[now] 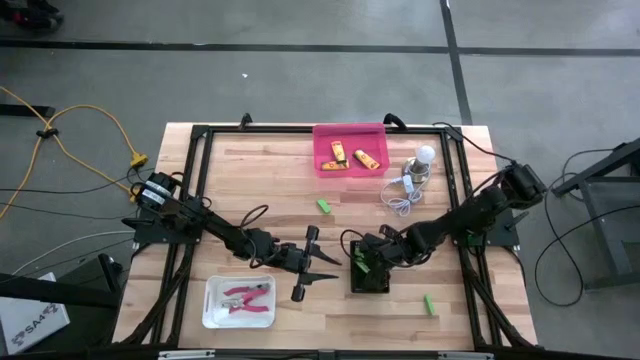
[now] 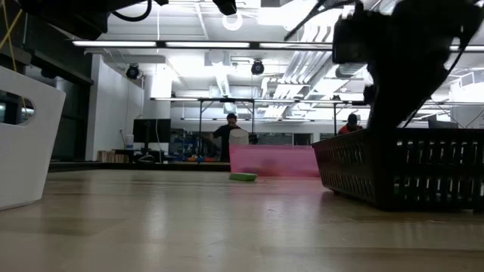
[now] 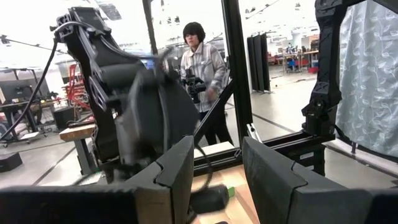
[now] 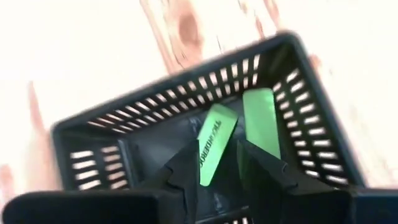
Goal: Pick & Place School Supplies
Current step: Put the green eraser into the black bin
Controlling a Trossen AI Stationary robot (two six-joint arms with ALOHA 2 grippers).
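Fingers [image 4: 186, 168] part open above green blocks [image 4: 214, 143] inside basket [image 4: 93, 134]

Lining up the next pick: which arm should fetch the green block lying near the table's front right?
Right, probably. The green block lies on the right arm's side, near the black basket where other green pieces lie. The left gripper, open, sits farther away, left of the basket.
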